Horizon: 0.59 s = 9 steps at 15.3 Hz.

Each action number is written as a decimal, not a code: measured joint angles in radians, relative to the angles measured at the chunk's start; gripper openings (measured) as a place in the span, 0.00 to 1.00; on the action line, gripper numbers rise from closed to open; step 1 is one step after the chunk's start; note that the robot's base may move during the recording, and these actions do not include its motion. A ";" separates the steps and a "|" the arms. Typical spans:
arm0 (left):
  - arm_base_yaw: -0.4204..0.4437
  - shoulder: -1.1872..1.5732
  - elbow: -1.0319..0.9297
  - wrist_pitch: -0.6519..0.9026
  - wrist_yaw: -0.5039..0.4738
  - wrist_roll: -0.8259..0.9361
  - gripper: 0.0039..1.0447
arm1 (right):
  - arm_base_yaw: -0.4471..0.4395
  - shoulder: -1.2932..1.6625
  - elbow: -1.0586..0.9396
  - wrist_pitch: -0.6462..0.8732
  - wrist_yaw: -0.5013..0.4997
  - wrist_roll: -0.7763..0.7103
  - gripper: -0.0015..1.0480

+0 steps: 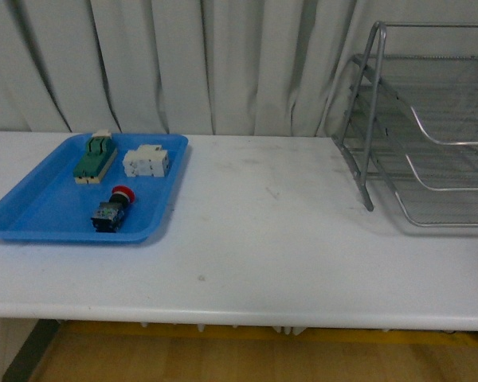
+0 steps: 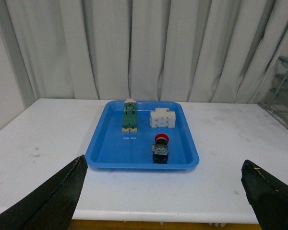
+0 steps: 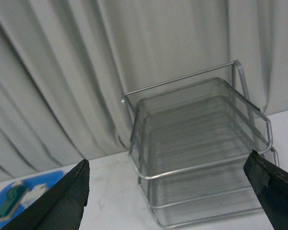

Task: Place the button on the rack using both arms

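The button (image 1: pixel 114 208), with a red cap and a dark body, lies in the blue tray (image 1: pixel 32 213) at the table's left; it also shows in the left wrist view (image 2: pixel 161 148). The silver wire-mesh rack (image 1: pixel 430 131) stands at the right and also shows in the right wrist view (image 3: pixel 201 148). Neither arm shows in the front view. My left gripper (image 2: pixel 165 199) is open and empty, back from the tray's near edge, facing the button. My right gripper (image 3: pixel 168 199) is open and empty, raised in front of the rack.
A green-and-cream switch part (image 1: pixel 95 157) and a white block component (image 1: pixel 146 161) lie at the back of the tray. Grey curtains (image 1: pixel 183 56) hang behind the white table (image 1: pixel 263 239). The table's front edge runs near the bottom of the front view.
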 joint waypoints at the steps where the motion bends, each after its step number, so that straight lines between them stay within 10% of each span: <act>1: 0.000 0.000 0.000 0.000 0.000 0.000 0.94 | -0.021 0.149 0.082 0.050 0.020 0.025 0.94; 9: 0.000 0.000 0.000 0.000 0.000 0.000 0.94 | -0.163 0.824 0.495 0.100 0.005 0.422 0.94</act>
